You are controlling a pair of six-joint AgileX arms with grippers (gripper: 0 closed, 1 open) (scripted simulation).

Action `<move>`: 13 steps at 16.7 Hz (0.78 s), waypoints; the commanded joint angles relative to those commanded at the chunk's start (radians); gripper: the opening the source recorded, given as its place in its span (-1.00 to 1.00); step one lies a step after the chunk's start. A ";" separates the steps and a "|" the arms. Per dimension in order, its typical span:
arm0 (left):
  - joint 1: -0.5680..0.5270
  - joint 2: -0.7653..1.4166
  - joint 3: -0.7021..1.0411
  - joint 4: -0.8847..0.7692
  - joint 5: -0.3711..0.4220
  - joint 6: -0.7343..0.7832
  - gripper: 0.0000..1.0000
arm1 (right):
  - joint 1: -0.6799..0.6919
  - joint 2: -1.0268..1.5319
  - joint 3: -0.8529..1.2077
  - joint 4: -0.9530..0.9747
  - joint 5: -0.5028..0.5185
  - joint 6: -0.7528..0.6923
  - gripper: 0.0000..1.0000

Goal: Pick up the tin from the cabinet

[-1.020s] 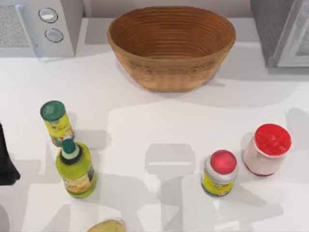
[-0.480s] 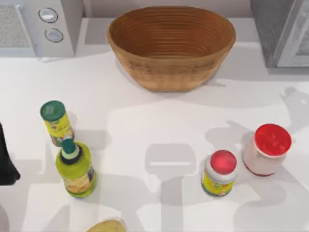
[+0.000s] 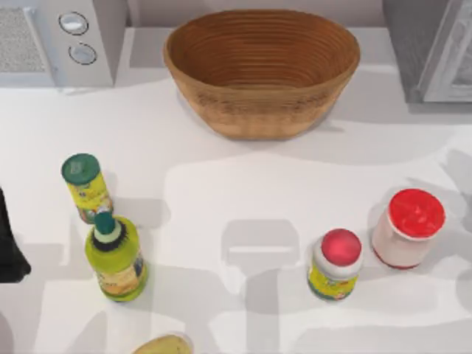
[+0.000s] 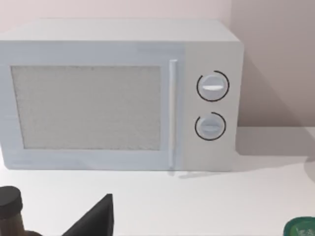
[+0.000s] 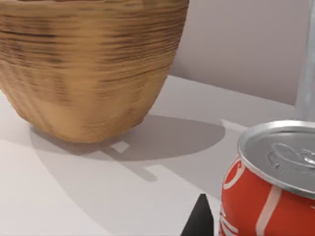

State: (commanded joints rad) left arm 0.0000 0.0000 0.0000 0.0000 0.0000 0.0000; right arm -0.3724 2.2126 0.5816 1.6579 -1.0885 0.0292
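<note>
The tin (image 5: 268, 187) is a red can with white lettering and a silver top, seen very close in the right wrist view. A dark part of my right gripper (image 5: 199, 219) shows just beside its side. Whether the tin is held cannot be made out. The cabinet (image 3: 409, 44) is the dark grey box at the table's far right corner, and its white-framed door (image 3: 451, 63) stands open. My left arm (image 3: 9, 243) is parked at the table's left edge, and a dark wedge of its gripper (image 4: 93, 221) faces the microwave.
A woven basket (image 3: 262, 70) sits at the back middle, with a light grey microwave (image 3: 74, 40) at the back left. Two green-and-yellow bottles (image 3: 114, 254) stand on the left. Two red-lidded jars (image 3: 408, 227) stand on the right. A yellowish object (image 3: 162, 345) lies at the front edge.
Shadows on the right side of the table have shifted about. The bottles, jars and basket have not moved.
</note>
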 joint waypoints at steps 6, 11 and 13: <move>0.000 0.000 0.000 0.000 0.000 0.000 1.00 | -0.012 0.072 0.019 0.054 -0.036 0.001 -1.00; 0.000 0.000 0.000 0.000 0.000 0.000 1.00 | 0.013 0.083 0.031 0.046 -0.015 0.001 -1.00; 0.000 0.000 0.000 0.000 0.000 0.000 1.00 | 0.029 0.092 0.044 0.042 0.003 -0.001 -1.00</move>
State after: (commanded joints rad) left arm 0.0000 0.0000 0.0000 0.0000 0.0000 0.0000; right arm -0.3438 2.3042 0.6254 1.7001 -1.0851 0.0286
